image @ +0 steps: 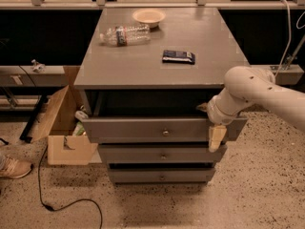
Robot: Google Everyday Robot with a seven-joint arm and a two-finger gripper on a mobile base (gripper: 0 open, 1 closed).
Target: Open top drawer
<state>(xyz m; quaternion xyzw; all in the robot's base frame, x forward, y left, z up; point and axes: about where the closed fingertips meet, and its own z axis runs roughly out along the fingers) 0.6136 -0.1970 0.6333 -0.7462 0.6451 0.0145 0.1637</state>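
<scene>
The top drawer (143, 128) is the widest of three grey drawers in the cabinet (143, 70). It stands pulled partway out, with a dark gap above its front and a small round knob (165, 133) at centre. My gripper (215, 135), on a white arm coming in from the right, is at the right end of the drawer front, with its tan tip hanging down over the front face. The inside of the drawer box is hidden in shadow.
Two narrower drawers (162, 154) sit below. On the cabinet top lie a plastic bottle (125, 34), a bowl (148, 16) and a dark packet (178, 57). A cardboard box (59, 128) stands to the left; a cable (62, 205) and a shoe (12, 168) lie on the floor.
</scene>
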